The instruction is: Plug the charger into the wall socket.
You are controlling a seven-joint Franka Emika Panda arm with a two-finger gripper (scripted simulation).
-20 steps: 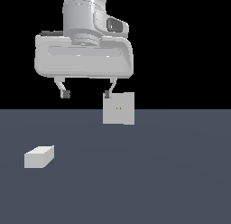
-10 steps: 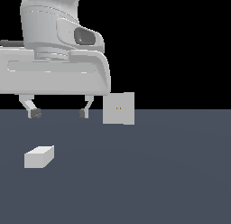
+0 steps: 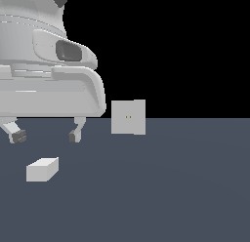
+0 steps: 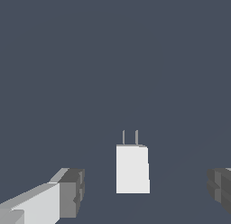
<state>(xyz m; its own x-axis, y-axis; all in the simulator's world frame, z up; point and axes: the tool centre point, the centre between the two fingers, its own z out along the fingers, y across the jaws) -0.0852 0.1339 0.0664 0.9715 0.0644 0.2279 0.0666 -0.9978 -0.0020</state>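
The exterior view sits low, level with the floor, close to my gripper. My wrist view looks straight down, nearer — both share the charger.

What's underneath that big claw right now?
The open claw hangs over the bare dark floor, with the charger lying free below and between its fingers. The two prongs show, pointing away from the camera. Its underside is hidden.

Charger: smooth, matt light-grey block. Wall socket: same flat matt grey. Worktop: uniform matt slate. Claw: glossy pale shell, dark pads.
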